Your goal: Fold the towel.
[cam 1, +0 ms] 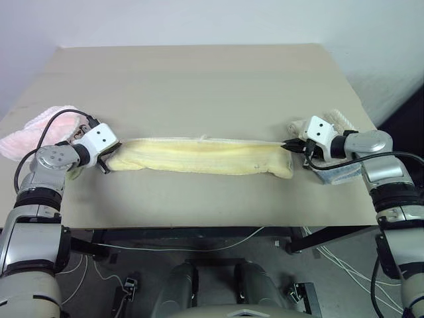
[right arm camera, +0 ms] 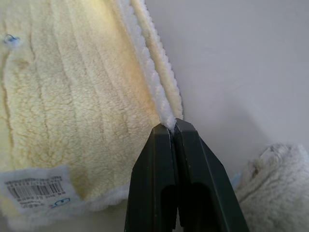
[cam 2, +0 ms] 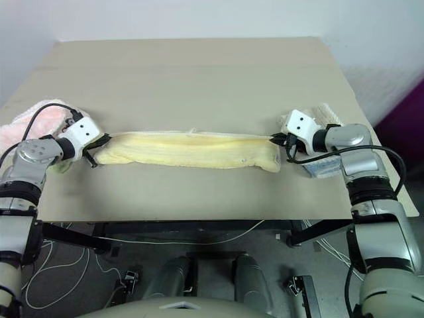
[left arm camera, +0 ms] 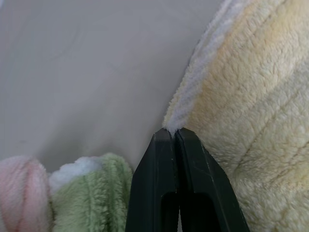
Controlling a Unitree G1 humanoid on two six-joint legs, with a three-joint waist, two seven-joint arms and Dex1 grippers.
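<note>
The pale yellow towel lies stretched in a long, narrow band across the middle of the table. At its left end my left gripper is shut on the whitish edging at the corner; the wrist view shows the edging pinched between the black fingertips. My right gripper is shut on the edging at the right end, where the corner sits between its fingertips. A white label with a barcode hangs on the towel near that end.
A fluffy pink towel lies at the table's left edge behind my left arm, with a green cloth beside it. A beige towel and a bluish item sit at the right edge. Cables run along the floor below.
</note>
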